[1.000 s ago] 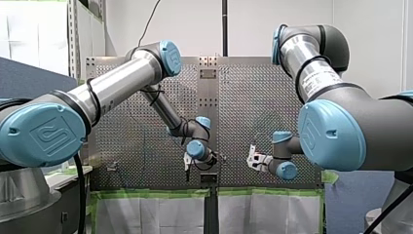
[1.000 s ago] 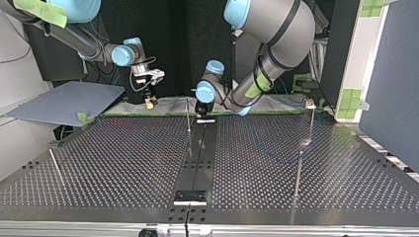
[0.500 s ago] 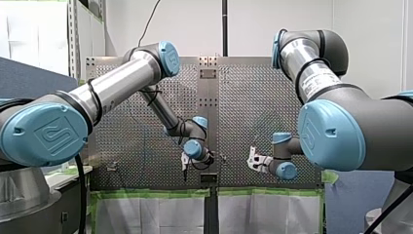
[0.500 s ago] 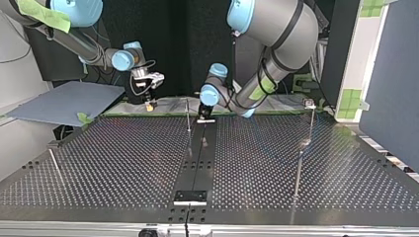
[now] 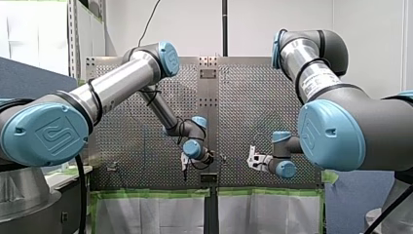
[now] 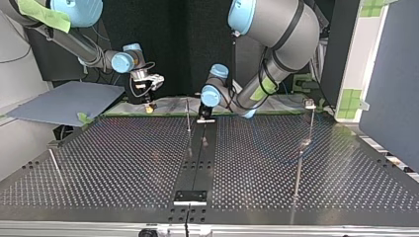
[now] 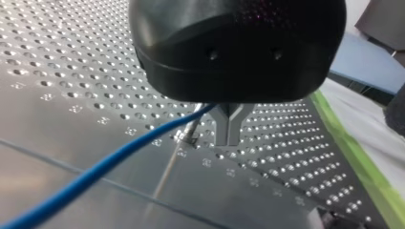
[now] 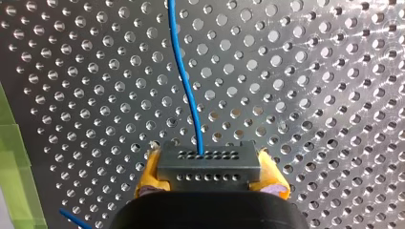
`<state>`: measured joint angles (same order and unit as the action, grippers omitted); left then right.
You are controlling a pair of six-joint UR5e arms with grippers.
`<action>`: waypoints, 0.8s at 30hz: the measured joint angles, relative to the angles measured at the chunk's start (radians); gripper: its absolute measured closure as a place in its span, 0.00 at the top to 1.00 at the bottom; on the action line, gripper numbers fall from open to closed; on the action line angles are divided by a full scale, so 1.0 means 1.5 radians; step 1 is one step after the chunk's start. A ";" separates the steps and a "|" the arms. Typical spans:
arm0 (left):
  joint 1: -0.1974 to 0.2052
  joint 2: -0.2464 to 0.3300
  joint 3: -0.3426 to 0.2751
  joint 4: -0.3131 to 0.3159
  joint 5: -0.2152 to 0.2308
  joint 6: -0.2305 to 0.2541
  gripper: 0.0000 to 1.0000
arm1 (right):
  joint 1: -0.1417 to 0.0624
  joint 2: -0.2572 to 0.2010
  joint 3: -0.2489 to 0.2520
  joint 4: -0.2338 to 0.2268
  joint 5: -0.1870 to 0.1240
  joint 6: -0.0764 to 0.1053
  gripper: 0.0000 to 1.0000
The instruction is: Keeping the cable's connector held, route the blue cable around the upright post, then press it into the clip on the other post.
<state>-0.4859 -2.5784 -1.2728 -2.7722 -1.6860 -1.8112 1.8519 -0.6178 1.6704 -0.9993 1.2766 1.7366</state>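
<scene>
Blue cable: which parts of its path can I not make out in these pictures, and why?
- Right wrist view: the blue cable leaves the connector and is cut off by the picture's edge.
- Left wrist view: the black body of the left end effector hides the cable beyond it.
- Top view: the cable is too thin to follow; the clip is too small to judge.

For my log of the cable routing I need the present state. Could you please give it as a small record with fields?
right pincer: shut on the grey connector, a yellow pad on each side
blue cable: leaves the connector and runs ahead over the perforated board
left pincer: metal fingers shut, blue cable coming out at them, close beside the thin post
clip post: at the top view's right, apart from both pincers
clip: no cable visible in it
</scene>
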 joint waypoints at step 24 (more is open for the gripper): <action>-0.014 0.000 0.000 -0.047 -0.030 0.115 1.00 | 0.000 0.000 0.000 0.007 -0.001 -0.004 0.00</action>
<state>-0.5074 -2.5778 -1.2728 -2.8423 -1.7313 -1.6385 1.8519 -0.6176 1.6708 -0.9889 1.2746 1.7308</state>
